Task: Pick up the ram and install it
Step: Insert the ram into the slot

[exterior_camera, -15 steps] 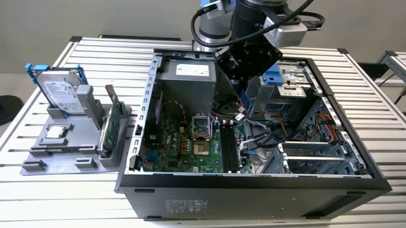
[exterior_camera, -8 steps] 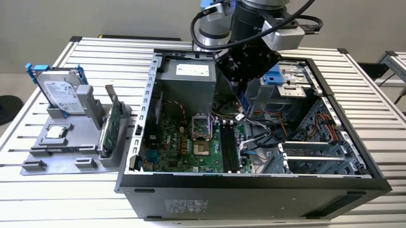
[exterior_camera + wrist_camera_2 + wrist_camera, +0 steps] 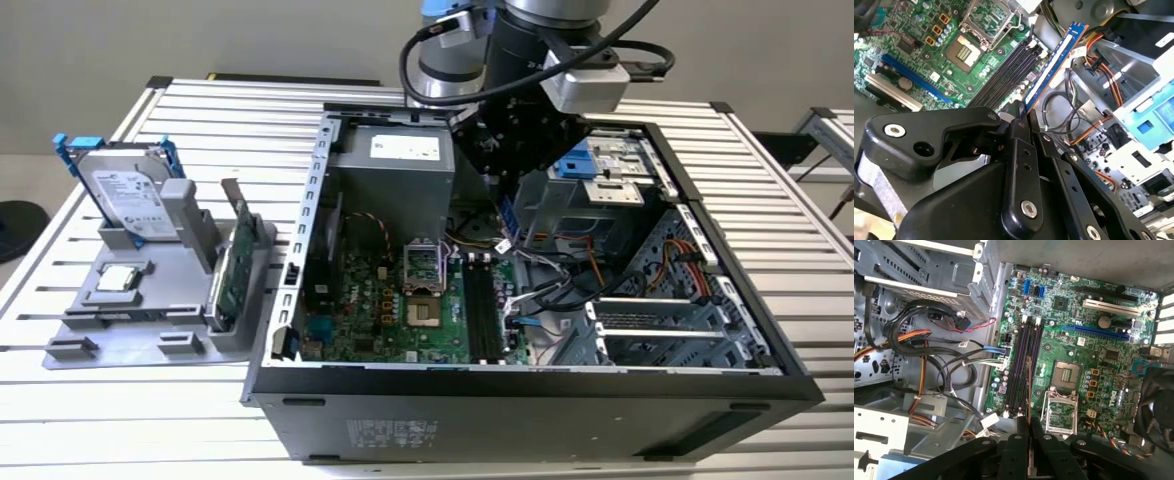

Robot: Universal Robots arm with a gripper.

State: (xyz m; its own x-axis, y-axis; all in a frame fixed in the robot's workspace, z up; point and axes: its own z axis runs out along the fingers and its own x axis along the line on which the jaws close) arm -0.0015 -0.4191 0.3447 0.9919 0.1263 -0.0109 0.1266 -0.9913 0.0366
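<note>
The black gripper (image 3: 1025, 114) was clenched flat-faced on one end of the thin dark blue ram stick (image 3: 1056, 62), seemingly light, stiff and fragile.

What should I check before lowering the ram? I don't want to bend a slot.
1. Grip: ok; the hand is shut on the ram.
2. Memory slots free: ok, all look empty.
3. Alignment: ok in the first wrist view, where the ram's edge runs along the slots; which slot, cannot tell.
4. Slot latches open: cannot tell.
5. Cables clear: ok, beside the slots, not across them.
6. Seated: not ok, the ram hangs above the motherboard.
</note>
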